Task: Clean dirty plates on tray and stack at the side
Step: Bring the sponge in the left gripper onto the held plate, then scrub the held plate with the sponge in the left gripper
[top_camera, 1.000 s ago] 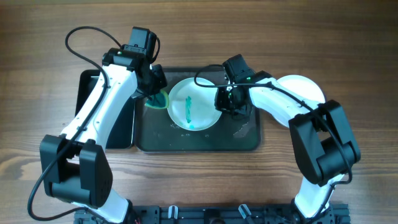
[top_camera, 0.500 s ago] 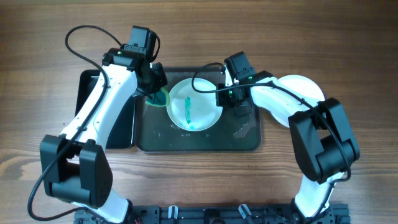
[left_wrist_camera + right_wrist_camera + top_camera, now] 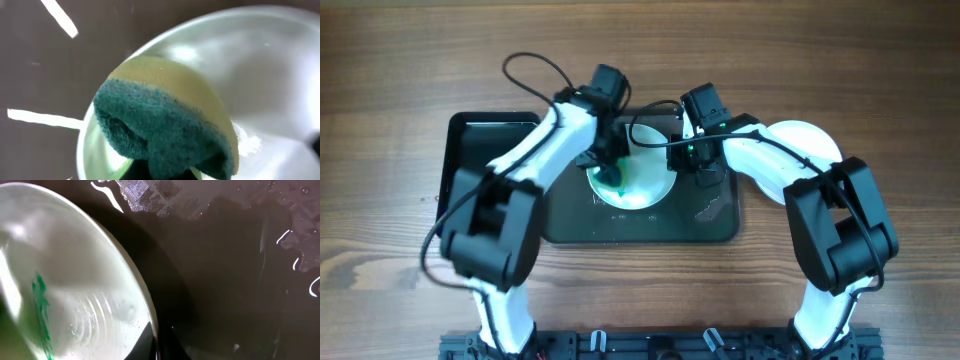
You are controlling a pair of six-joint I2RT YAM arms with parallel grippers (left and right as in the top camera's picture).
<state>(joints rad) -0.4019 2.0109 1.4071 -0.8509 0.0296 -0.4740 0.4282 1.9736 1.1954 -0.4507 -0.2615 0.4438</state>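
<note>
A white plate (image 3: 648, 178) lies on the large dark tray (image 3: 710, 225); in the right wrist view the plate (image 3: 75, 265) shows a teal smear (image 3: 41, 300). My left gripper (image 3: 611, 172) is shut on a green-and-yellow sponge (image 3: 165, 120) and holds it over the plate's left part (image 3: 260, 60). My right gripper (image 3: 682, 160) is shut on the plate's right rim (image 3: 150, 315), one finger above and one below. Another white plate (image 3: 812, 140) lies on the table to the right of the tray, partly under my right arm.
A smaller, deeper black tray (image 3: 485, 175) stands against the left side of the large tray. Water drops and wet smears lie on the large tray's floor (image 3: 235, 240). Bare wooden table (image 3: 880, 80) surrounds both trays.
My left arm has swung right, carrying the sponge from the tray's left end onto the plate. My right gripper stays on the plate's right rim.
</note>
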